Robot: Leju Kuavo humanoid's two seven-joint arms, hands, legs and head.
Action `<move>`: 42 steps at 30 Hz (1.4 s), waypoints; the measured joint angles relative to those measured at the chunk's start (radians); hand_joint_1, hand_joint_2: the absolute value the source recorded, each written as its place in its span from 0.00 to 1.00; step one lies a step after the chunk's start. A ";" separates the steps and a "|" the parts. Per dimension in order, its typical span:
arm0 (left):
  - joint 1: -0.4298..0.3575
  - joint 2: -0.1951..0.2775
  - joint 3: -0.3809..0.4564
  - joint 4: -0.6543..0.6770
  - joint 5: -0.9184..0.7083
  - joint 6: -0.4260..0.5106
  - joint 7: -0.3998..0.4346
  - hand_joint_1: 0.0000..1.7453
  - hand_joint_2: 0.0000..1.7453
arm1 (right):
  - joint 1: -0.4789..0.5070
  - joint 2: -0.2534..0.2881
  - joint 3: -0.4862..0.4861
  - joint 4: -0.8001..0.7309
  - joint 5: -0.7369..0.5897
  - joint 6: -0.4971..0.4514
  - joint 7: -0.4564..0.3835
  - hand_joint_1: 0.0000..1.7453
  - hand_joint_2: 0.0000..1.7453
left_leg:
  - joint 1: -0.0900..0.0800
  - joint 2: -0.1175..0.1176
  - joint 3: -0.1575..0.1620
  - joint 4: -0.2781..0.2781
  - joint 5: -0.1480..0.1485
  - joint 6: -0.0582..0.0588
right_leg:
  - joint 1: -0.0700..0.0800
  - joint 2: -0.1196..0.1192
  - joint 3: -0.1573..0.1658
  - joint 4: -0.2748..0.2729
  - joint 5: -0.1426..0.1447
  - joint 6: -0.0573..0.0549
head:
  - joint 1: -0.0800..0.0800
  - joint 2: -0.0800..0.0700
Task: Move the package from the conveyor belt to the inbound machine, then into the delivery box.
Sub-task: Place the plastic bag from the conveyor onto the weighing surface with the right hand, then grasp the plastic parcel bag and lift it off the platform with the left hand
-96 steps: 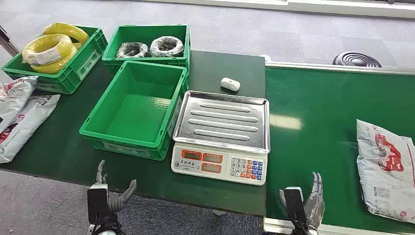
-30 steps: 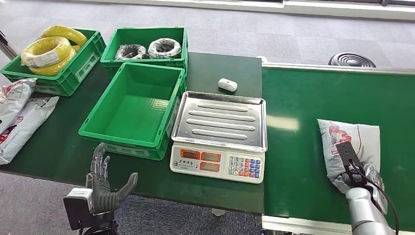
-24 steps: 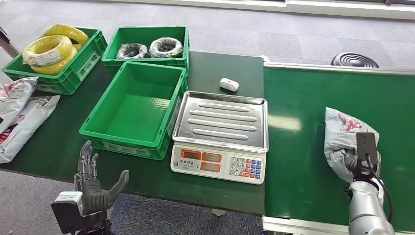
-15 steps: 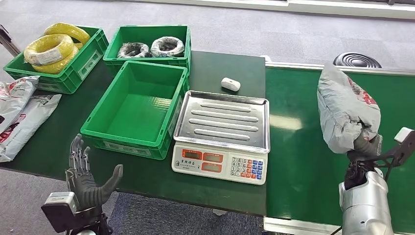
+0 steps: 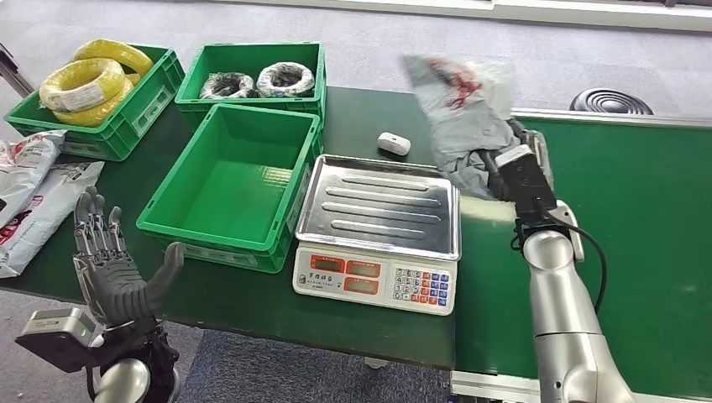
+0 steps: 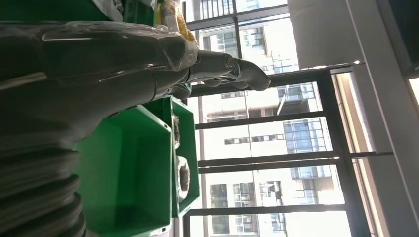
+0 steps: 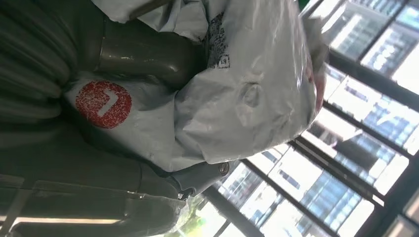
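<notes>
My right hand [image 5: 514,168] grips a grey plastic package [image 5: 463,113] with red print and holds it in the air, over the far right corner of the scale's steel tray [image 5: 378,206]. In the right wrist view the crumpled package [image 7: 237,94] bulges out of the hand [image 7: 123,54]. The green conveyor belt [image 5: 613,218] lies to the right, bare. An empty green box [image 5: 231,180] stands left of the scale. My left hand [image 5: 109,264] is raised near the table's front left edge, fingers spread, holding nothing; its wrist view shows the hand [image 6: 123,59] beside that box [image 6: 128,173].
Two green crates stand at the back left, one with yellow cable coils [image 5: 88,80], one with dark and white coils [image 5: 256,80]. A small white device [image 5: 394,143] lies behind the scale. More grey packages [image 5: 34,193] lie at the far left. The scale's keypad [image 5: 374,281] faces me.
My right hand has lifted the package off the belt and swung it left and away, up to the scale's far right corner. My left hand has risen.
</notes>
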 joint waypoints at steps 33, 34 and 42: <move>0.011 0.028 0.011 -0.047 -0.183 -0.046 0.072 0.00 1.00 | -0.127 -0.052 0.271 0.294 0.355 -0.019 0.304 0.00 1.00 | -0.001 -0.006 -0.003 0.001 0.001 0.001 | -0.001 -0.005 -0.001 0.000 0.000 0.000 | 0.000 0.000; 0.006 0.031 -0.008 -0.046 -0.209 -0.047 0.077 0.00 1.00 | -0.119 -0.054 0.257 0.279 0.345 -0.031 0.287 0.00 1.00 | -0.001 -0.006 -0.003 0.001 0.001 0.001 | -0.001 -0.005 -0.002 0.000 0.000 0.000 | 0.000 0.000; -0.085 0.045 -0.123 -0.033 -0.275 -0.047 0.138 0.00 1.00 | -0.079 -0.056 0.178 0.210 0.315 -0.077 0.215 0.00 1.00 | -0.001 -0.005 -0.003 0.001 0.001 0.001 | -0.001 -0.005 -0.002 0.000 0.001 0.001 | 0.000 0.000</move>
